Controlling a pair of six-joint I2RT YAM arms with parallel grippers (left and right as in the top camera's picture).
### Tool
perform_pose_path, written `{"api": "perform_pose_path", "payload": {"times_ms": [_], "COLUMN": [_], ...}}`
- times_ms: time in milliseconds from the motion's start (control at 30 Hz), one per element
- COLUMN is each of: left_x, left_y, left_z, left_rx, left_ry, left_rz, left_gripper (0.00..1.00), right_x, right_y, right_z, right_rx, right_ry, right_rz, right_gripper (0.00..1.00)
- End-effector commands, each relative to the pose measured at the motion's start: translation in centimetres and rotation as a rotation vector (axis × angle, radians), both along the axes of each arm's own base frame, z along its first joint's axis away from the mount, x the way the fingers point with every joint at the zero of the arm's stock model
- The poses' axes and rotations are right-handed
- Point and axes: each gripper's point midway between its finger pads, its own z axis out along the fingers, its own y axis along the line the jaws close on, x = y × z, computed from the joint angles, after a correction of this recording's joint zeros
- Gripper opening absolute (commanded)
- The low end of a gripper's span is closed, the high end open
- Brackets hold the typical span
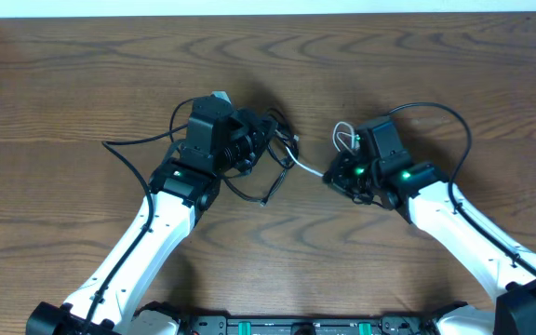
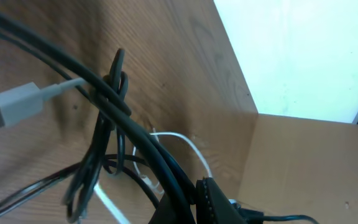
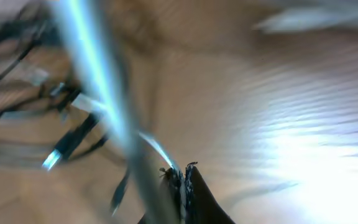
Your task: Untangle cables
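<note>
Cables (image 1: 273, 158) at mid-table, strung between the two grippers. Left gripper (image 1: 252, 142): fingers (image 2: 211, 200) clenched on the black cables (image 2: 114, 109), which leave the grip as a bundle and cross in a knot. A grey plug (image 2: 11, 107) points into that knot. Right gripper (image 3: 183, 173): fingertips pressed together on the white cable (image 1: 307, 168). In the overhead view this cord has its long axis left to right. It runs from the black tangle to the right gripper, sloping slightly toward the near edge. A small white loop (image 1: 345, 138) lies just behind that gripper. Each arm reaches diagonally from the near edge of the table (image 1: 82, 74), wrists turned inward, so the grippers face each other, near but apart.
</note>
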Motion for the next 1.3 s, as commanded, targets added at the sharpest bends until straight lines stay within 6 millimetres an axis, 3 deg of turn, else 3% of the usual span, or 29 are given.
{"api": "perform_pose_path", "payload": {"times_ms": [0, 133, 367, 633, 700, 767, 867, 967, 1133, 1200, 1267], "left_x": [-0.2, 0.1, 1.2, 1.5, 1.0, 0.5, -0.2, -1.2, -2.6, -2.9, -3.0], "left_y": [-0.2, 0.4, 2.5, 3.3, 2.5, 1.7, 0.6, -1.4, -3.5, -3.9, -4.1], "left_z": [0.6, 0.6, 0.6, 0.6, 0.8, 1.0, 1.4, 2.4, 2.4, 2.4, 2.4], "left_rx": [0.01, 0.022, 0.03, 0.103, 0.137, 0.184, 0.218, 0.233, 0.291, 0.275, 0.248], "left_ry": [-0.029, -0.038, -0.043, -0.108, -0.161, -0.236, -0.316, -0.431, -0.527, -0.514, -0.485], "left_rz": [-0.031, -0.017, 0.035, -0.013, -0.11, -0.216, -0.325, -0.458, -0.578, -0.579, -0.564], "left_gripper": [0.08, 0.08, 0.08, 0.08, 0.08, 0.08, 0.08, 0.08, 0.08, 0.08, 0.08], "right_x": [3.1, 3.5, 2.4, 2.2, 2.8, 3.4, 3.8, 2.9, 1.5, 1.6, 1.6], "right_y": [-7.0, -16.0, -28.0, -36.5, -36.1, -33.5, -27.8, -22.1, -14.9, -13.7, -13.5], "right_z": [0.4, 0.9, 1.0, 2.5, 2.6, 2.6, 3.0, 3.3, 3.2, 2.9, 1.9], "right_rx": [-0.223, -0.402, -0.498, -0.521, -0.448, -0.322, -0.131, 0.013, 0.082, 0.062, 0.012], "right_ry": [-0.076, -0.023, 0.029, -0.057, -0.094, -0.12, -0.155, -0.125, -0.066, -0.051, 0.004], "right_rz": [-0.182, -0.413, -0.636, -0.803, -0.741, -0.615, -0.377, -0.203, 0.001, 0.016, -0.041], "right_gripper": [0.01, 0.01, 0.01, 0.01, 0.01, 0.04, 0.43, 0.7, 0.9, 0.93, 0.88]}}
